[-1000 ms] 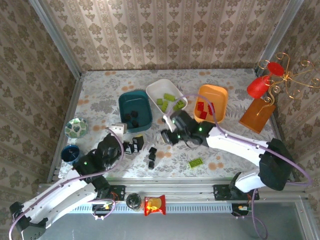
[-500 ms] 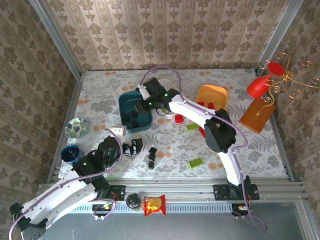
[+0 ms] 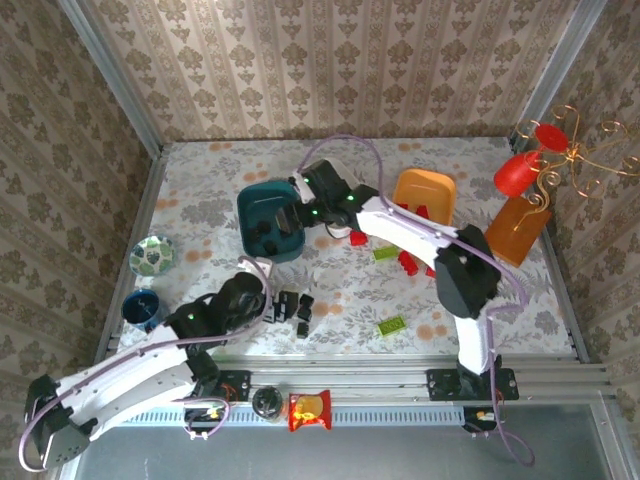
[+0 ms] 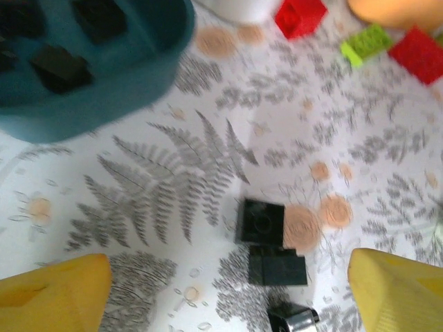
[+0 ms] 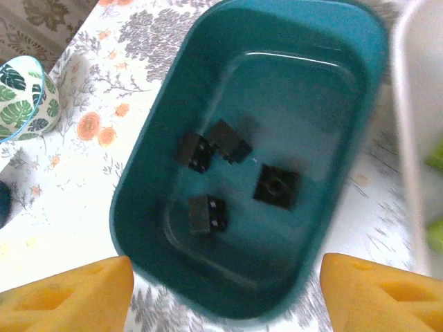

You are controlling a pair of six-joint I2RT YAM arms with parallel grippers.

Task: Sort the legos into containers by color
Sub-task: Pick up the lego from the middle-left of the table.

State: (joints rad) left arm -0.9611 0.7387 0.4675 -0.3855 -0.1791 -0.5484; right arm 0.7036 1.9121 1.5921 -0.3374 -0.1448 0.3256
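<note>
The left arm has pushed forward; the left fingers (image 4: 52,294) stand wide over three black bricks (image 4: 259,223) on the bench (image 4: 173,173). Farther off, the right fingers (image 5: 76,294), now spread wide, hang above the teal tub (image 5: 142,187), where four more black ones lie.

Damask wallpaper (image 3: 330,60) on three walls — floral-print tabletop (image 3: 200,190), evenly lit.

light: bright, even, diffuse from above | shadows: faint, soft-edged | glare: pale streak on teal tub (image 5: 149,173) inner far wall | blur: left wrist view smeared toward far edge, red brick (image 4: 299,15) soft | focus: white tub (image 5: 417,104) at right and near yellow fingertips (image 5: 66,290) unsharp
</note>
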